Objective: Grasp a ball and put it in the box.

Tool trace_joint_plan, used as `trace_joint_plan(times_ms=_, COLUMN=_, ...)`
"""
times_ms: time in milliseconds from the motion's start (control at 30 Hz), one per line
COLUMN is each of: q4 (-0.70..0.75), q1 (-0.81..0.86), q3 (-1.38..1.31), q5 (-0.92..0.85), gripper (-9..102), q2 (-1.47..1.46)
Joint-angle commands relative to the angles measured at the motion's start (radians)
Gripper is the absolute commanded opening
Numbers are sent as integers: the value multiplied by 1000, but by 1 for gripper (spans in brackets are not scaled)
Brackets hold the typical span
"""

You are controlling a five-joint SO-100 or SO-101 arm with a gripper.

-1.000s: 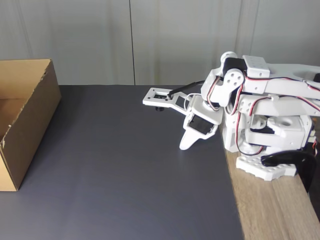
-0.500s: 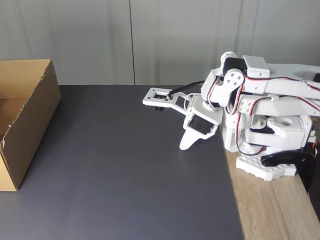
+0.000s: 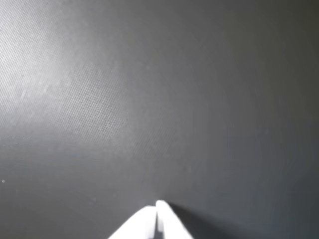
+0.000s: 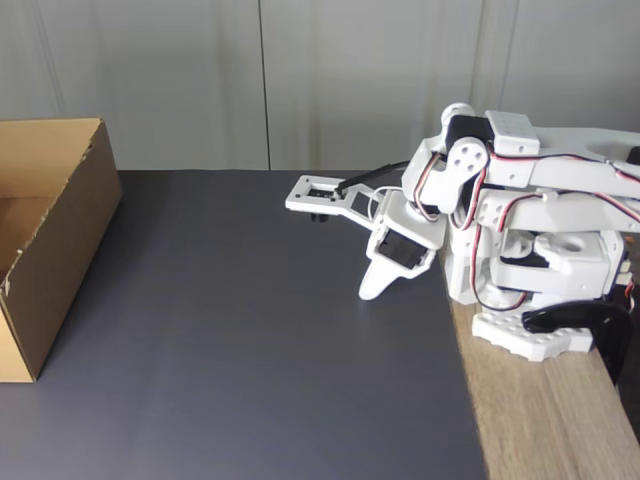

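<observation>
Wrist view: the gripper (image 3: 158,205) enters from the bottom edge as two white fingertips (image 3: 169,219) pressed together, jaws closed with nothing between them. The tips show against a dark grey mat (image 3: 149,99) with a fine woven texture; a soft light patch lies across its upper left. Fixed view: the white arm (image 4: 500,240) sits folded on its base at the right, the base standing on a wooden tabletop (image 4: 550,420) beside the mat's right edge. The gripper (image 4: 370,290) hangs low, pointing nearly level, at or just above the dark grey mat (image 4: 250,350) near the mat's right side; from this angle its fingers read as one closed white wedge. The box (image 4: 45,240), brown cardboard and open at the top, stands on the mat at the far left, well apart from the gripper. What shows of its interior is bare cardboard; the ball's place cannot be told.
</observation>
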Motion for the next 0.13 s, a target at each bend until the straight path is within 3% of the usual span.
trace_joint_plan(times_ms=0, q4=17, q1=14, q3=5, q5=5, gripper=0, q2=-9)
trace_joint_plan(times_ms=100, q4=17, q1=14, q3=5, q5=5, gripper=0, q2=-9)
